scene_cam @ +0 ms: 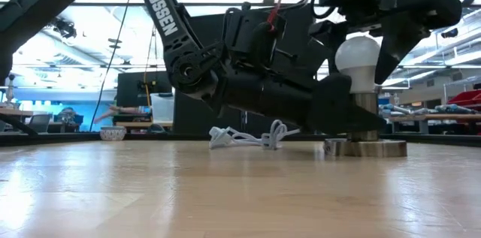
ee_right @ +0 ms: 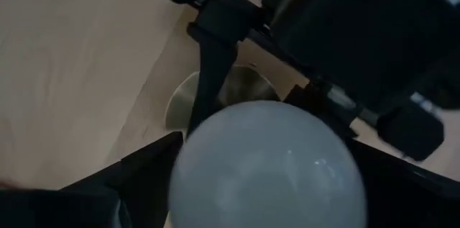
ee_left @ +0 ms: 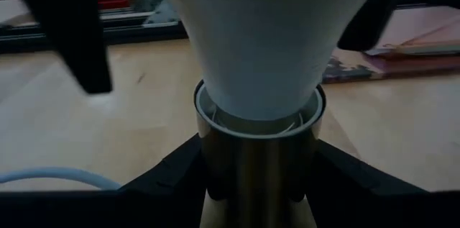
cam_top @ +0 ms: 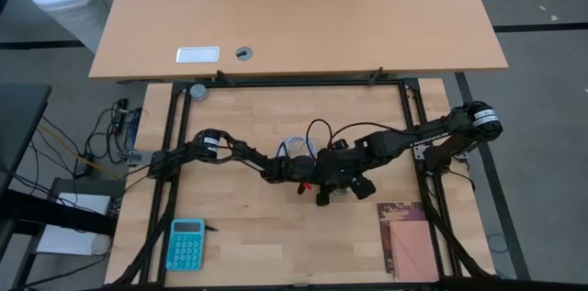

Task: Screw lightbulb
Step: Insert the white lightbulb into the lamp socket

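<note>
One teal calculator (cam_top: 186, 244) far left, then one left gripper (scene_cam: 346, 114) clamped on the brass socket stem (ee_left: 257, 178), one white lightbulb (scene_cam: 358, 59) upright in that socket mid-table, one right gripper (scene_cam: 383, 43) spread wide around its globe, one pink notebook (cam_top: 411, 249) far right.

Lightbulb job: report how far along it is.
Done: the bulb stands upright in the socket. In hand: the left claw grips the socket's stem, and the right claw is open around the globe. Left: whether it is fully screwed in cannot be seen; the claws must then let go.
</note>
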`<state>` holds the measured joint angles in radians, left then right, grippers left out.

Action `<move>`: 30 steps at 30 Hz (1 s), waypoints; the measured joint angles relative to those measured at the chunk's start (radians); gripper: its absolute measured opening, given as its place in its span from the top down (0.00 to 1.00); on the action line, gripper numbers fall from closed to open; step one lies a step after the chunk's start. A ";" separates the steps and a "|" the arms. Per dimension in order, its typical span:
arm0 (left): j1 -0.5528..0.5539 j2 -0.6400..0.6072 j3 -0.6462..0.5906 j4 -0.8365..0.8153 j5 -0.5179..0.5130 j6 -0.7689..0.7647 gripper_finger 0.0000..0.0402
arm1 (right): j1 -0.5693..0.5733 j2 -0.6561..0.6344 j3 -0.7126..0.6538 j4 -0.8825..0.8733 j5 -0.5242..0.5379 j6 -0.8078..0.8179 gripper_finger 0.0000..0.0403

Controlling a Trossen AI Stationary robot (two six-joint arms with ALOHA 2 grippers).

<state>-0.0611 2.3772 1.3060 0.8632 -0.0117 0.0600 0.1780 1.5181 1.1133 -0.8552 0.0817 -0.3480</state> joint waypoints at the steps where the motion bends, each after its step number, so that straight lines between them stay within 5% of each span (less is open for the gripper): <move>1: 0.004 0.000 0.000 0.000 0.020 0.008 0.51 | 0.000 0.000 0.000 0.004 -0.003 -0.015 0.16; 24: 0.088 0.001 -0.002 0.003 0.492 0.008 0.51 | 0.057 0.001 0.000 0.071 0.027 -0.290 0.17; 30: 0.090 0.001 -0.002 0.006 0.536 -0.009 0.51 | 0.050 0.001 0.000 0.094 -0.012 -0.311 0.17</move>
<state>0.0291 2.3783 1.3041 0.8687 0.5241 0.0512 0.2284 1.5192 1.1133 -0.7614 0.0697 -0.6586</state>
